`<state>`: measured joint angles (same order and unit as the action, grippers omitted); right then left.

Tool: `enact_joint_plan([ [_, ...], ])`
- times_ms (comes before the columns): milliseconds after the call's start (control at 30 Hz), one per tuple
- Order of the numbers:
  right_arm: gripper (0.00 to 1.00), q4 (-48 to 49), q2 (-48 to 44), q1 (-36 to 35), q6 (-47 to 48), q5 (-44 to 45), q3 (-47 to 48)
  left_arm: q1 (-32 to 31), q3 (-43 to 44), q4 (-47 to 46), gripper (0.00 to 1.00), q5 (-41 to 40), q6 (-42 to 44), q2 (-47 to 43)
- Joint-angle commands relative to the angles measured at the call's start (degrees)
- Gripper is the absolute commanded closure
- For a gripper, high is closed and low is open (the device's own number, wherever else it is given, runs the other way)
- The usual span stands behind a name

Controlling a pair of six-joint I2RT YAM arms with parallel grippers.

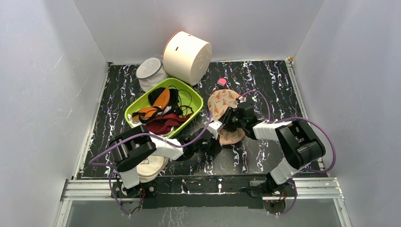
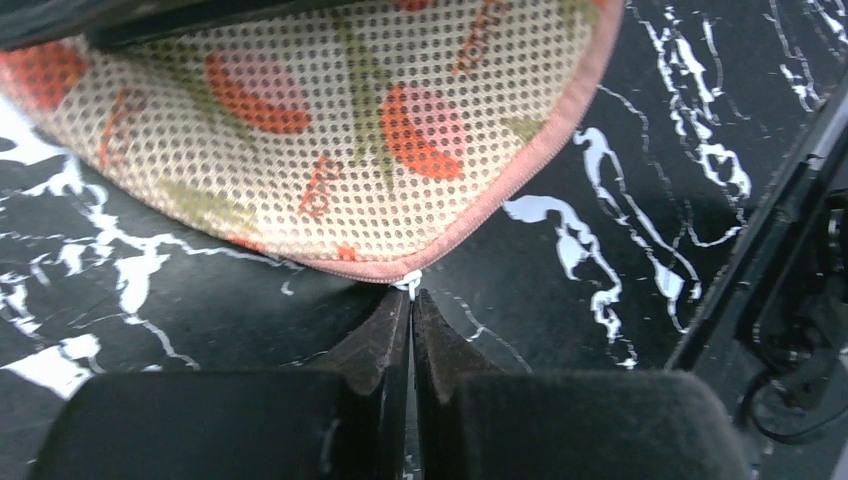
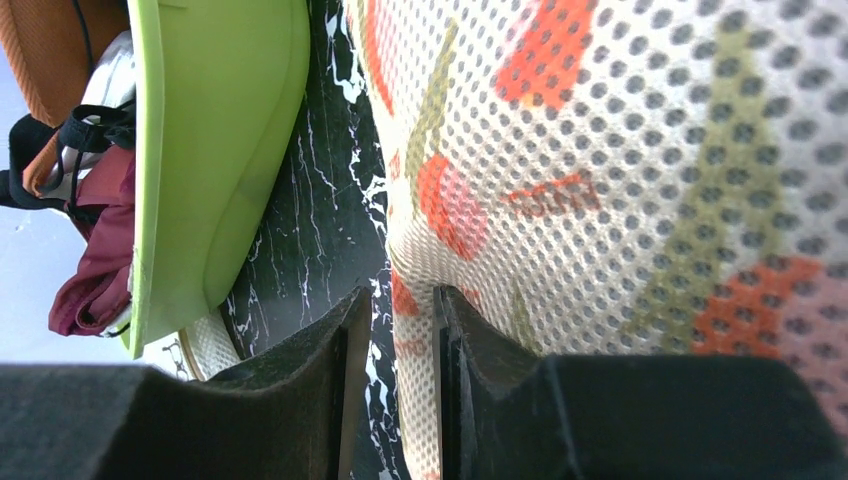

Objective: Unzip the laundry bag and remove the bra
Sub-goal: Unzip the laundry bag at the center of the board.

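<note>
The laundry bag (image 1: 222, 101), peach mesh with red and green motifs, lies right of the table's centre. It fills part of the left wrist view (image 2: 350, 130) and the right wrist view (image 3: 620, 150). My left gripper (image 1: 221, 130) (image 2: 411, 298) is at the bag's near edge. It is shut on the small white zipper pull (image 2: 409, 284) on the pink zipper seam. My right gripper (image 1: 235, 117) (image 3: 403, 300) sits on the bag's middle, its jaws a narrow gap apart with the bag's mesh edge between them. The bra in the bag is not in view.
A green bin (image 1: 191, 91) (image 3: 220, 150) left of the bag holds maroon and orange-lined bras with black straps. A white mesh cylinder (image 1: 151, 71) and a cream round container (image 1: 187, 56) stand at the back. A cream pouch (image 1: 151, 168) lies under my left arm. A small pink object (image 1: 221, 82) lies behind the bag.
</note>
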<state>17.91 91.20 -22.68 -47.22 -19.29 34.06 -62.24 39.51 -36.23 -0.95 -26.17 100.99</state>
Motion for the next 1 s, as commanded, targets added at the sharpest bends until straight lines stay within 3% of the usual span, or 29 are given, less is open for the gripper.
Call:
enact_joint_plan([
  [0, 0.73, 4.6, 1.3, -1.1, -0.9, 2.9, -1.0, -1.8, 3.8, 2.8, 1.00, 5.2, -3.2, -0.2],
  [133, 0.73, 3.0, -0.1, -1.1, 0.3, 1.9, -0.8, -1.7, 3.5, 4.0, 0.97, 3.5, -4.0, -1.1],
  [267, 0.68, -5.0, -5.2, -1.1, 4.9, 2.8, 1.5, -1.7, 2.0, 7.8, 0.80, 3.0, -4.0, -4.1],
  [400, 0.54, -16.6, -12.3, -1.0, 10.7, 4.5, 5.1, -1.7, -2.5, 8.4, 0.54, 4.0, -5.1, -9.6],
  [533, 0.43, -25.9, -19.8, -1.0, 15.6, 5.3, 6.2, -1.5, -7.2, 7.6, 0.38, 3.1, -7.4, -15.7],
  [700, 0.29, -33.2, -27.4, -1.0, 16.7, 3.9, 3.7, 0.4, -7.0, 6.7, 0.32, 3.0, -11.5, -16.9],
  [867, 0.03, -37.5, -34.4, -1.0, 16.1, 11.3, -0.4, 4.2, -5.2, 0.5, 0.29, 2.4, -23.7, -10.9],
  [967, 0.02, -39.9, -39.3, -1.0, 15.7, 15.4, -1.2, 5.8, -2.8, -1.8, 0.30, 2.4, -29.6, -6.3],
])
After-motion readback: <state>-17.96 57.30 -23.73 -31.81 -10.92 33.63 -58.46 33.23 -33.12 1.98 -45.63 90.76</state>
